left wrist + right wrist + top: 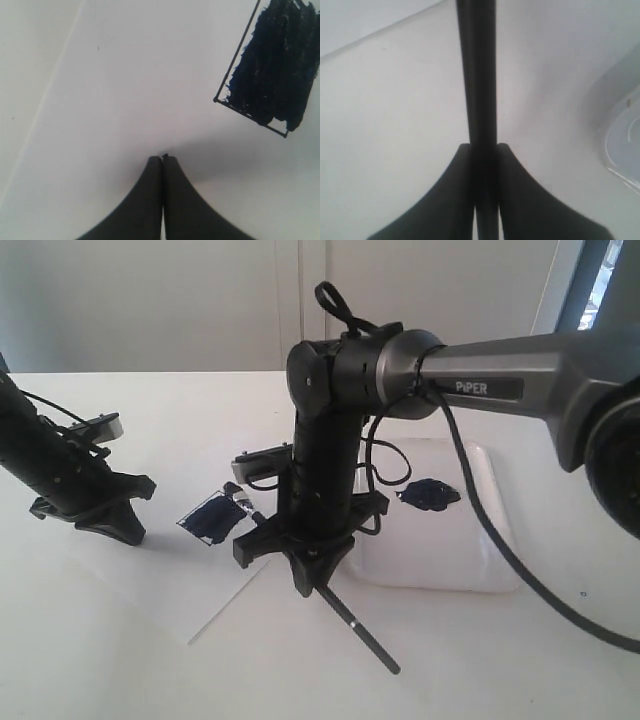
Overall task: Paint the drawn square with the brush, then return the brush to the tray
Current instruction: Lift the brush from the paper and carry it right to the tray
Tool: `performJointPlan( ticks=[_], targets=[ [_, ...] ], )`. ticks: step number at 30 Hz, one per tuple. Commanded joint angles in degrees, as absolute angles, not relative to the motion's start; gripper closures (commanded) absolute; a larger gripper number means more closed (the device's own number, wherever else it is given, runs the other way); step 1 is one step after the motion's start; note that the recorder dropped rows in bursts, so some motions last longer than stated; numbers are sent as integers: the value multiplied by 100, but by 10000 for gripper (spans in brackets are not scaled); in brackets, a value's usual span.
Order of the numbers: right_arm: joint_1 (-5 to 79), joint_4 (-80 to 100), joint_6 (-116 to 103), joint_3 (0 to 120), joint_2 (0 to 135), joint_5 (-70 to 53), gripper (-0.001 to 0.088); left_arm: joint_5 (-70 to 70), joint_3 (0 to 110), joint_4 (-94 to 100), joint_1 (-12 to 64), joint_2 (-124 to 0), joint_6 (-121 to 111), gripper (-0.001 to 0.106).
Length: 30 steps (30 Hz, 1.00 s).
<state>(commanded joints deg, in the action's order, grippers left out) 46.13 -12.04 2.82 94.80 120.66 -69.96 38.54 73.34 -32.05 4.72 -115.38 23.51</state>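
Note:
The drawn square on the white paper is smeared dark blue inside; its outline and paint fill a corner of the left wrist view. The brush is a long black stick held by my right gripper, which is shut on its handle. Its bristle end reaches toward the square. The white tray lies right of that arm, its rim curving in the right wrist view. My left gripper is shut and empty over the paper, its tip left of the square.
A dark paint blob sits inside the tray. The right arm's cable loops across the tray. The paper's front edge runs diagonally toward the right gripper.

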Motion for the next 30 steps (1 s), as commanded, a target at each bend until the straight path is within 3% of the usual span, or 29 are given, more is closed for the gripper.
performJointPlan(
  ticks=[11, 20, 30],
  targets=[
    [4610, -978, 220, 9480, 11196, -6979, 868, 3657, 7334, -3217, 472, -11405, 2418, 1053],
    [4323, -525, -236, 9442, 10475, -6801, 868, 3672, 7334, -3217, 472, -10347, 2432, 1053],
    [3935, -584, -387, 8147, 9782, -6134, 868, 4139, 7038, -3117, 472, -9526, 2553, 1053]
  ],
)
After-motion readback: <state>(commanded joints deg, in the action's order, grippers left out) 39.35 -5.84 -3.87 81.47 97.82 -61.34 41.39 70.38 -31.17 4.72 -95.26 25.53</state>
